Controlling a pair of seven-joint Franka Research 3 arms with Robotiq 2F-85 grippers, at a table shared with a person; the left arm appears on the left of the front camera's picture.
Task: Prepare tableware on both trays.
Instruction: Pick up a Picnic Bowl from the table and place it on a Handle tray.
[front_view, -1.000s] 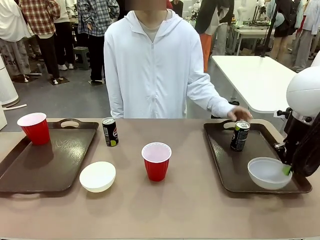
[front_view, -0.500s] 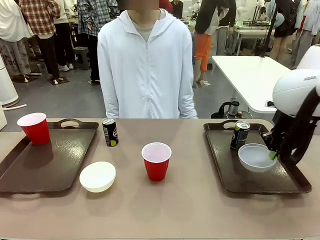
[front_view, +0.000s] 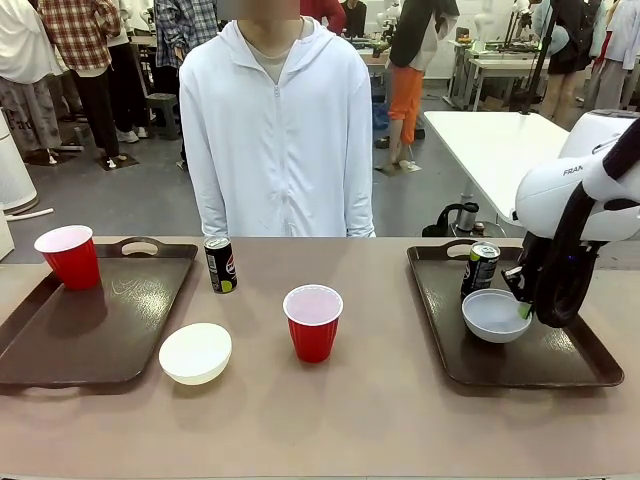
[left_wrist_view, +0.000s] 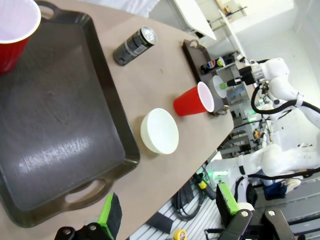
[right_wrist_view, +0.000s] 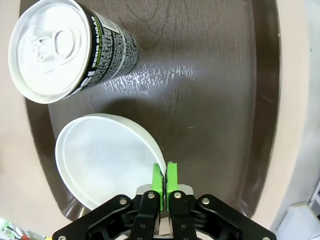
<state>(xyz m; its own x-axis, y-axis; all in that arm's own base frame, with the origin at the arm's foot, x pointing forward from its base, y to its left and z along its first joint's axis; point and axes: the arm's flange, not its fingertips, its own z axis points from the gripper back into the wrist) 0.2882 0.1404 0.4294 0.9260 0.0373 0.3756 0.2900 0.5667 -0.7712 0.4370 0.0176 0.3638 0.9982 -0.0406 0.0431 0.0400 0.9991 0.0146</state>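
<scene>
Over the right tray (front_view: 565, 355), the right gripper (right_wrist_view: 164, 172) pointed down, clamped on the rim of a whitish bowl (front_view: 495, 316). The empty bowl was just beside a black soda can (front_view: 480, 270) standing in that tray.

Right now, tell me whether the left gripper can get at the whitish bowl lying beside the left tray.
Probably yes: the left gripper is open, and the bowl sits alone on bare table, nothing over it.

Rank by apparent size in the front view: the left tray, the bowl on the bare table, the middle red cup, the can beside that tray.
1. left tray
2. bowl and middle red cup, too alike to rank
3. can, smallest
</scene>
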